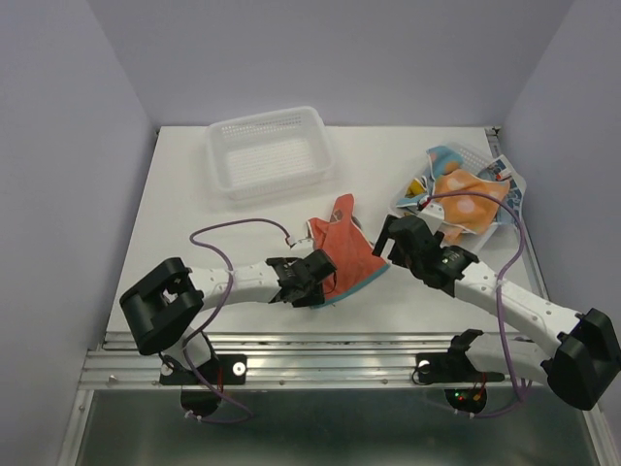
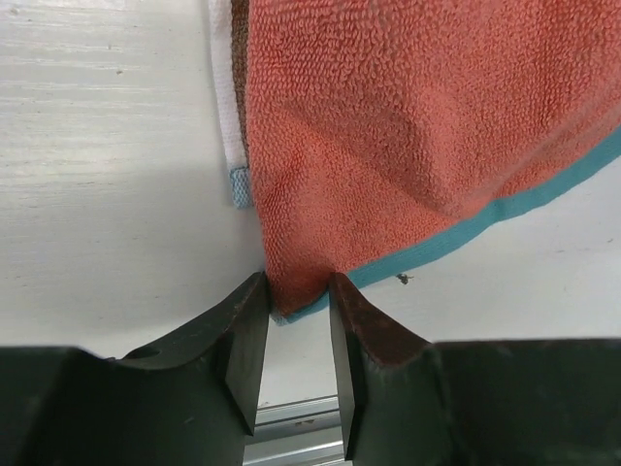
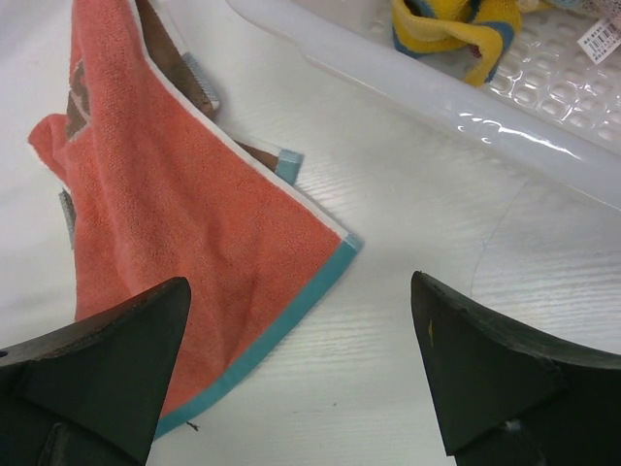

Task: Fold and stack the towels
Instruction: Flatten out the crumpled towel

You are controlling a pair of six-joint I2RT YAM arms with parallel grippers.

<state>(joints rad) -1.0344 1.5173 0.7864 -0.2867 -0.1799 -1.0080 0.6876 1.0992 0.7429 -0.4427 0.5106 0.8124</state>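
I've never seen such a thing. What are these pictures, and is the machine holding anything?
Two robot arms stand on a white table, each ending in a two-finger gripper. One picture looks down from above; the others come from cameras on the wrists. An empty white basket sits at the back; a second basket, right, holds crumpled towels. A red-orange towel lies between the arms. The left gripper has fingers either side of the towel's near corner; whether they pinch it is unclear. The right gripper is wide open, empty.
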